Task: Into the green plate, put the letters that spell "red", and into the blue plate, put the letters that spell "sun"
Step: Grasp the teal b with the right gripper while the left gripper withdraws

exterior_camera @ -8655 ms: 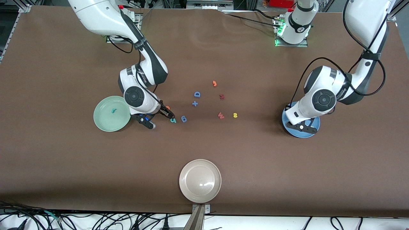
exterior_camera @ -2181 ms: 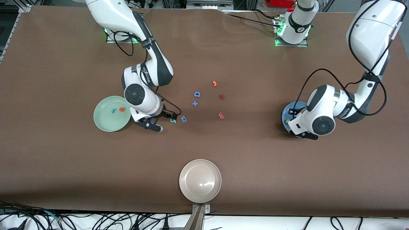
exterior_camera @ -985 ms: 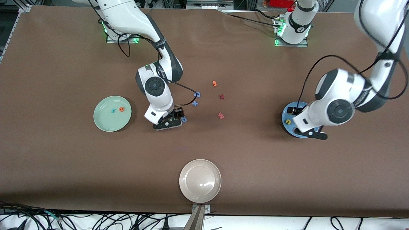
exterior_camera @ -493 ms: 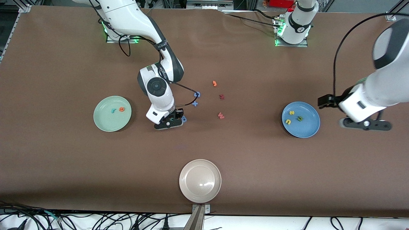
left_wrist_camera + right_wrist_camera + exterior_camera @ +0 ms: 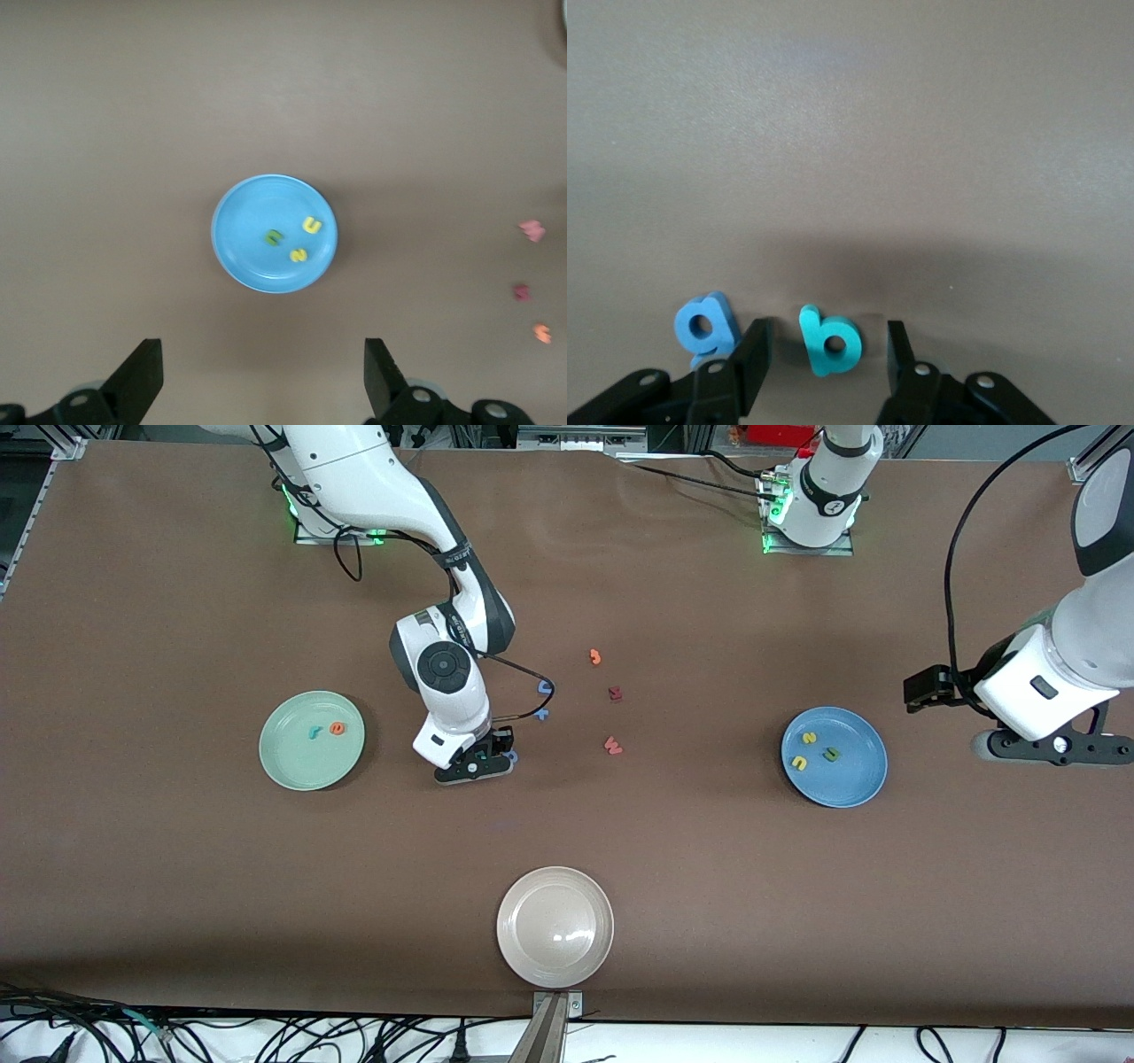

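The right gripper [image 5: 824, 359] is down at the table near the middle, and the teal "d" [image 5: 829, 341] lies flat between its two fingers [image 5: 749, 354]. The fingers stand partway apart with a gap on each side of the letter, so nothing is clamped. A blue "d"-like letter [image 5: 704, 326] lies just beside one finger, outside the jaws.

The green plate [image 5: 285, 766], toward the right arm's end, holds the teal "r" [image 5: 314, 732] and the orange "e" [image 5: 337, 728].

The left gripper [image 5: 257, 390] hangs spread wide and empty, off to the side of the blue plate [image 5: 858, 779], where the yellow "s" [image 5: 808, 738], yellow "u" [image 5: 799, 763] and olive-green "n" [image 5: 831, 754] lie together.
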Robot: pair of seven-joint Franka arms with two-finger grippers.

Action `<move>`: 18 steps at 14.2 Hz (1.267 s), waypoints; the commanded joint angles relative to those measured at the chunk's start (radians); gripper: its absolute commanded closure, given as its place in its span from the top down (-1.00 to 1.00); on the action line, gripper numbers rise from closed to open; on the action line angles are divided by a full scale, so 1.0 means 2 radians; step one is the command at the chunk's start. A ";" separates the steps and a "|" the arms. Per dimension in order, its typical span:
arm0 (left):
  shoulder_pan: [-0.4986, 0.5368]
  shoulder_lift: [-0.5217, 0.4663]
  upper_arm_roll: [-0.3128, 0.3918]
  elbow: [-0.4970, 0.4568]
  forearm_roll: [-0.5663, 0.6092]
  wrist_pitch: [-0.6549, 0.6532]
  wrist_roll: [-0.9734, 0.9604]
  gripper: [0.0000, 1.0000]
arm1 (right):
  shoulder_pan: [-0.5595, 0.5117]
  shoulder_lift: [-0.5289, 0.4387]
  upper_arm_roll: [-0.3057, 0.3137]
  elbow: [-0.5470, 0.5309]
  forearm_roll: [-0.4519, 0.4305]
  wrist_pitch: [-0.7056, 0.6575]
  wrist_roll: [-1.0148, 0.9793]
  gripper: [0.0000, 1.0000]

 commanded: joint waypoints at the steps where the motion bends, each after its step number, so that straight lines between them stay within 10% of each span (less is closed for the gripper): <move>1: -0.045 -0.046 0.121 -0.052 -0.088 0.036 0.033 1.00 | 0.005 0.001 -0.002 -0.004 0.007 0.009 0.003 0.21; 6: -0.051 -0.202 0.134 -0.251 -0.106 0.170 0.029 1.00 | 0.005 0.001 -0.002 -0.004 0.008 0.009 0.004 -0.03; 11: -0.092 -0.197 0.137 -0.237 -0.068 0.116 0.030 1.00 | 0.005 0.001 -0.002 -0.003 0.007 0.009 0.016 -0.48; 18: -0.115 -0.174 0.173 -0.214 -0.074 0.096 0.036 1.00 | 0.006 -0.005 -0.003 -0.003 0.007 0.004 0.014 -0.59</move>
